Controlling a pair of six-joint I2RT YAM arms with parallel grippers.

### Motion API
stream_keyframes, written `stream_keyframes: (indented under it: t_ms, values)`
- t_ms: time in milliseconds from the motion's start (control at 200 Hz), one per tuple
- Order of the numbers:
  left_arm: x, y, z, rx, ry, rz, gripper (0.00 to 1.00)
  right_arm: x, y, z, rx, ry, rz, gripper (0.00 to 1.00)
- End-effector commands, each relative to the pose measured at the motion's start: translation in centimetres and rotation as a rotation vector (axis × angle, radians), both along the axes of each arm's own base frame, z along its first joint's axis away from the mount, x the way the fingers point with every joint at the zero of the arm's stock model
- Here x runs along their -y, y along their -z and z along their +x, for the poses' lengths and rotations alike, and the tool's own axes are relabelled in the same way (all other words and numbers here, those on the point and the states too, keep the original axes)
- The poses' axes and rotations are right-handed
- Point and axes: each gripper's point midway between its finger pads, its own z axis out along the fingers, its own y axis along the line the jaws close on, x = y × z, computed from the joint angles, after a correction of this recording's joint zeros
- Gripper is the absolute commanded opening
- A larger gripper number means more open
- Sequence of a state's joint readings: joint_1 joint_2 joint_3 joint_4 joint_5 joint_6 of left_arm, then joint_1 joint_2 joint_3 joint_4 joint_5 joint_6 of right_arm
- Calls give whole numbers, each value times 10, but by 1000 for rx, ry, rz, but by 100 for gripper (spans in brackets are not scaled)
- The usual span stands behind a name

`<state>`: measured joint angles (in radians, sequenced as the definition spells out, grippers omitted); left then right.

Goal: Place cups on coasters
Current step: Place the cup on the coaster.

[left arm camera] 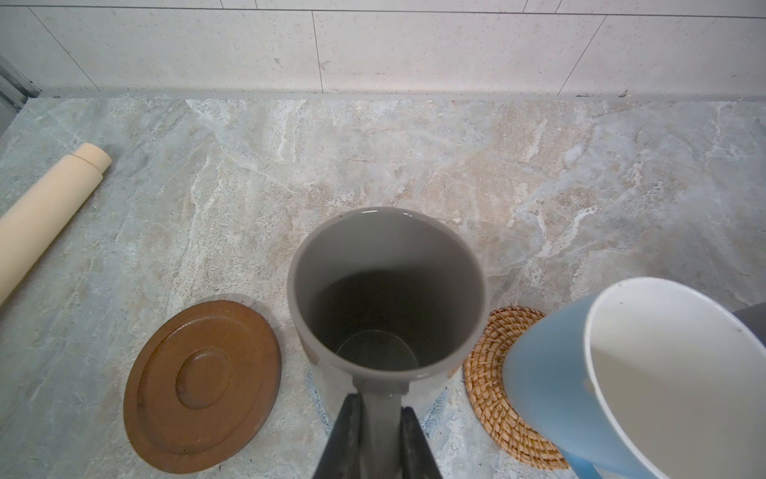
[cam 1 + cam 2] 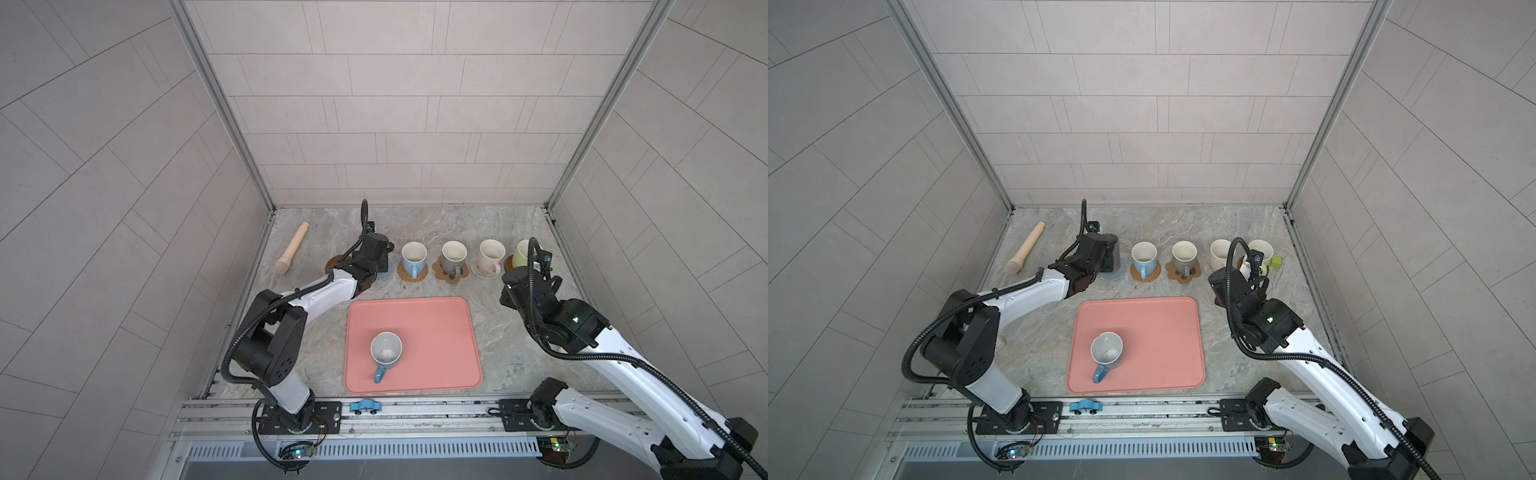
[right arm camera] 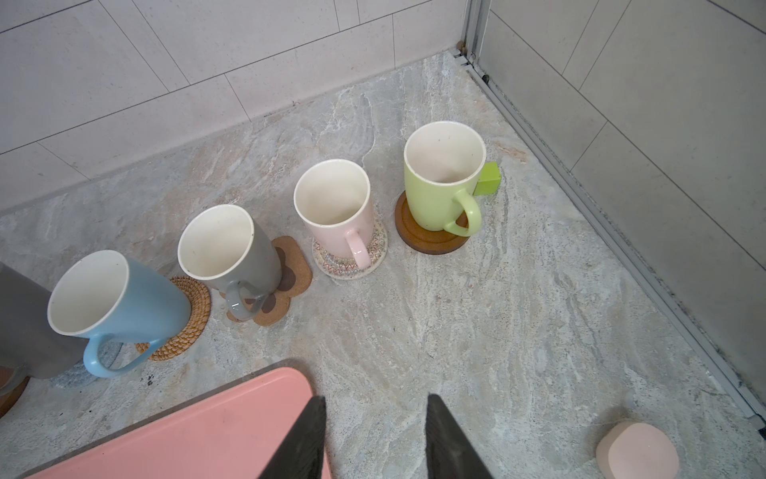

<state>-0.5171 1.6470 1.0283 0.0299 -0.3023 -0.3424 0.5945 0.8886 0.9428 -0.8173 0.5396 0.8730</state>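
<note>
Fingers (image 1: 346, 439) of the left gripper (image 1: 380, 431) clamp tight on the handle of the dark grey mug (image 1: 385, 290), over the crochet coaster (image 1: 440, 406), beside a wooden coaster (image 1: 203, 385). Right wrist view: right gripper (image 3: 375, 435) part open, empty; four mugs (image 3: 335, 207) sit on coasters (image 3: 418, 240). In both top views, the blue-handled mug (image 2: 385, 352) stands on the pink tray (image 2: 436, 324)

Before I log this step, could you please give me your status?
Left jaws shut on handle of tall dark grey mug, over crochet coaster. Right jaws open, empty. Blue-handled mug on pink tray; wooden coaster free.
</note>
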Motion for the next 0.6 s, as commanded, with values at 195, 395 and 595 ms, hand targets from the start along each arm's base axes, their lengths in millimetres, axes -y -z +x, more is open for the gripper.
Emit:
stream_keyframes:
  t_ms: [195,395,595]
  values:
    - [1,-14,1,72,2,-68,7,10,2,-7,6,32,-3,42]
    - [1,-6,-11,47,19,-85,7,11,2,-9,15,33,2,42]
    - [1,1,-24,22,20,-91,10,13,5,-11,23,35,11,42]
